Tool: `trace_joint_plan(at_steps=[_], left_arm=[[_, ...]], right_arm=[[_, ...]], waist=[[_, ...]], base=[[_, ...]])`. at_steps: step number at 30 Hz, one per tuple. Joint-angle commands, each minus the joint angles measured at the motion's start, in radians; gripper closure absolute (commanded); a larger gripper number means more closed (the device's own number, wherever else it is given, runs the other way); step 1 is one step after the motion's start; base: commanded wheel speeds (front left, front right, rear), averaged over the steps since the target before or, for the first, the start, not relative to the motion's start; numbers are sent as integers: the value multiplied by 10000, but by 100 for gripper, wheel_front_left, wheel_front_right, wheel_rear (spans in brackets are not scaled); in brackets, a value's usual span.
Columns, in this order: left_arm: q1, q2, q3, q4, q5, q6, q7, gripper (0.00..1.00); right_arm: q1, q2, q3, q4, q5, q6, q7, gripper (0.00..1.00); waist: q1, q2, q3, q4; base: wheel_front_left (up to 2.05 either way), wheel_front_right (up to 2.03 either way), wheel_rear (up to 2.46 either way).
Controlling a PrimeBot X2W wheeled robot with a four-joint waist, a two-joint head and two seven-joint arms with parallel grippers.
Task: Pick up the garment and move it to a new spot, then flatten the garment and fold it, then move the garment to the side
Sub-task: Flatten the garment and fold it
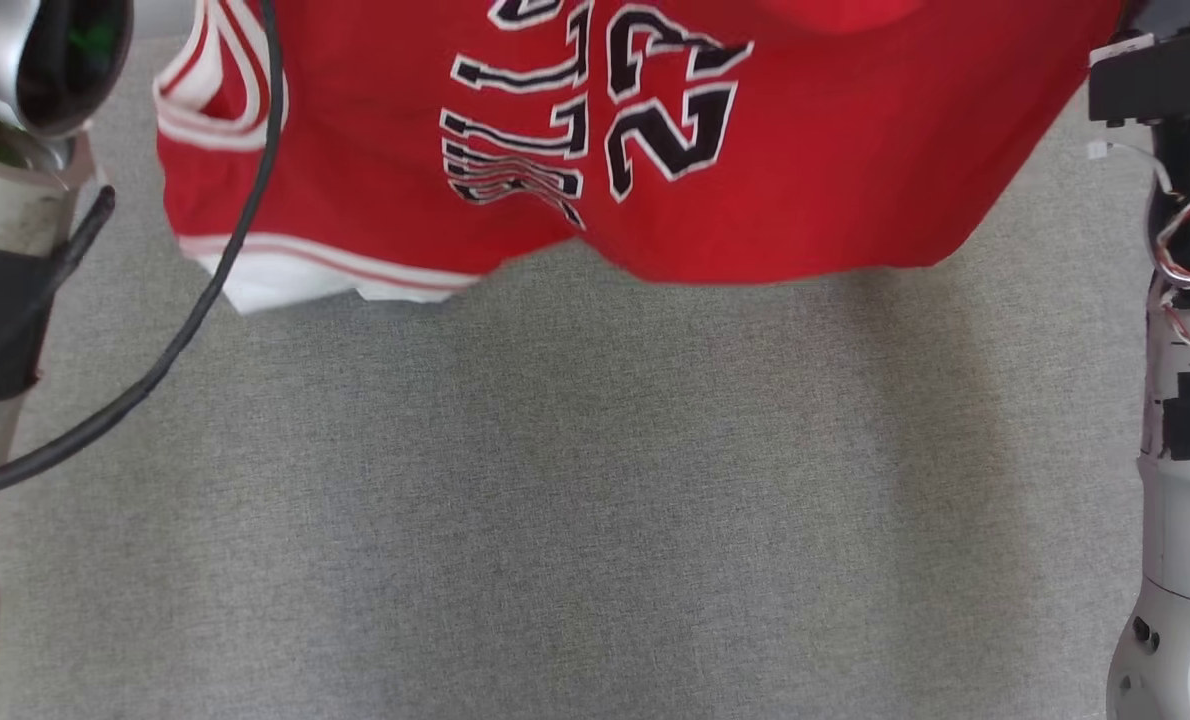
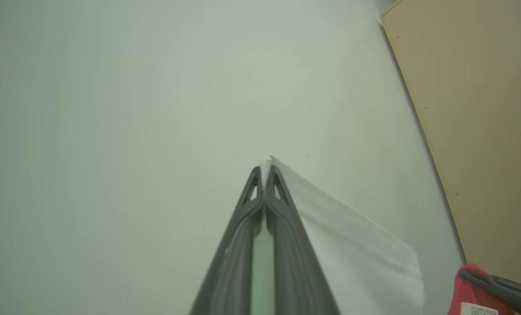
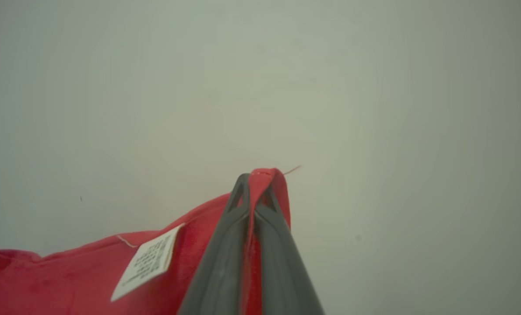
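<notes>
Left gripper is clenched on a white hem corner of the red jersey with white striped trim, seen in the left wrist view against a pale wall and a beige panel. The head view gives the black number "22", upside down, as the jersey hangs from both grippers above the grey cloth-covered table. Right gripper pinches a red fold beside a white care label, its print unreadable.
</notes>
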Motion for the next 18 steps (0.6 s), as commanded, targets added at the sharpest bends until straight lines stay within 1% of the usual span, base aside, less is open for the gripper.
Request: trace_joint_plan(at_steps=[1,6,11,15,18], left_arm=[[212,-49,98,31,-58,13,-29,100],[519,-261,577,174,227,13,-29,100],[702,-613,1076,296,475,13,-31,100],[1026,-746,1003,254,550,13,-30,100],[1246,-735,894,238,563,13,-31,100]], right_arm=[[-53,0,55,183,61,-24,-82,100],[-354,168,90,987,107,-24,-425,100],[-896,436,265,1869,-20,-24,-896,100],[-1269,627,397,2423,-102,-24,-1173,100],[-1436,685,461,2746,-169,-24,-1330,100]], waist=[[0,-1,-36,1],[0,-1,-114,-55],[0,-1,-40,-186],[0,-1,135,-256],[0,-1,257,-273]], base=[[0,0,0],[0,0,0],[0,0,0],[0,0,0],[0,0,0]])
